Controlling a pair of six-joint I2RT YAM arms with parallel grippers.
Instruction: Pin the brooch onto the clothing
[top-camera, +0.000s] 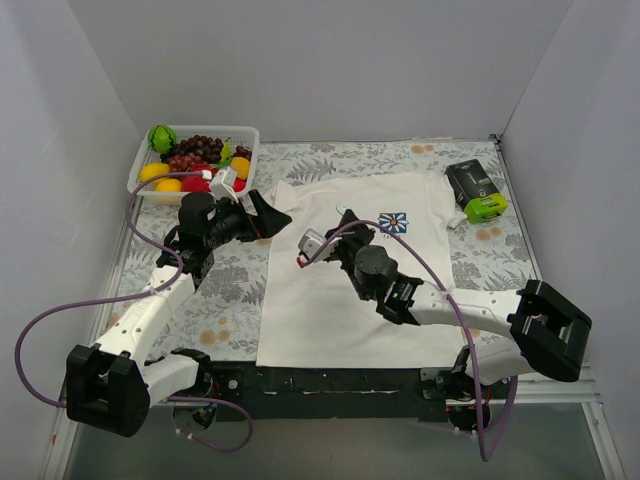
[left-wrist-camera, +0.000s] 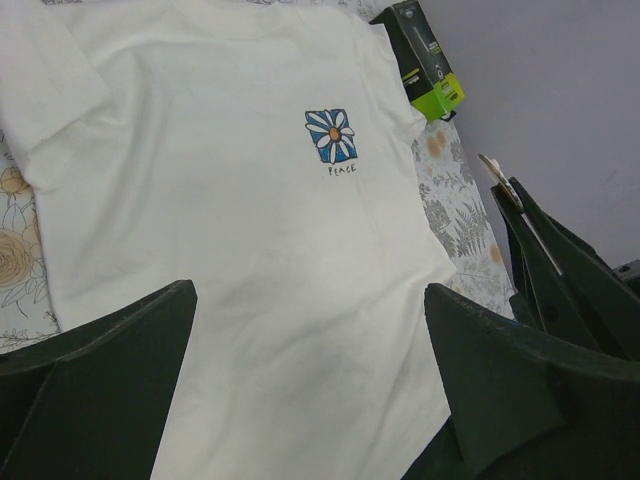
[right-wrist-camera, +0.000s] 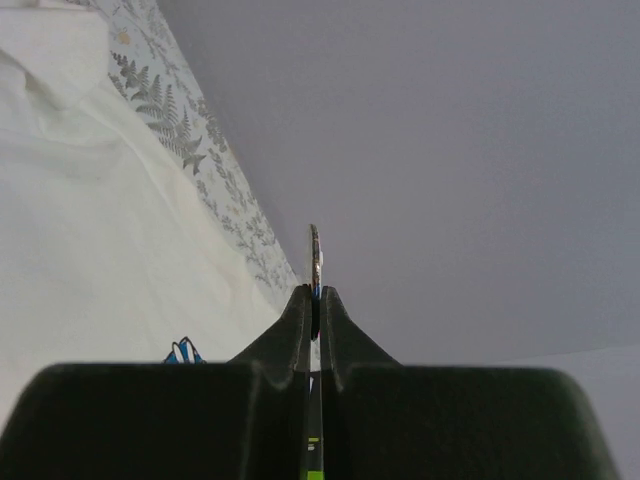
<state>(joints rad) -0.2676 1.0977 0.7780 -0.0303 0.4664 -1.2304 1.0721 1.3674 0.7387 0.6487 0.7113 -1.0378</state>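
- Pick-up looks done: the brooch (right-wrist-camera: 315, 255) is off the table (top-camera: 230, 290), clamped edge-on by the right fingers (right-wrist-camera: 295, 330). They are pressed together on it, so only its thin rim pokes up past their tips.
- The T-shirt (left-wrist-camera: 200, 220) lies flat and front up beneath the right fingers. Its blue flower logo (left-wrist-camera: 331, 136) peeks out just to the left of them in the right wrist view.
- The brooch appears to be held clear of the fabric, not touching it. No pin shows anywhere on the cloth, so the fastening itself is not yet done.
- The left fingers (left-wrist-camera: 110, 370) are spread wide apart and grip nothing. White shirt fabric fills the gap between them, and the right fingers with the brooch stand off to their right.
- What is left, by judgement: bring the brooch down to the chest area, push its pin through the cloth and let go. The left fingers will probably need to steady the fabric.
- Counts: one brooch and one T-shirt with one logo. Beyond the fingers there is one basket (top-camera: 245, 150) of mixed fruit (top-camera: 185, 160) and one green-and-black box (top-camera: 475, 190).
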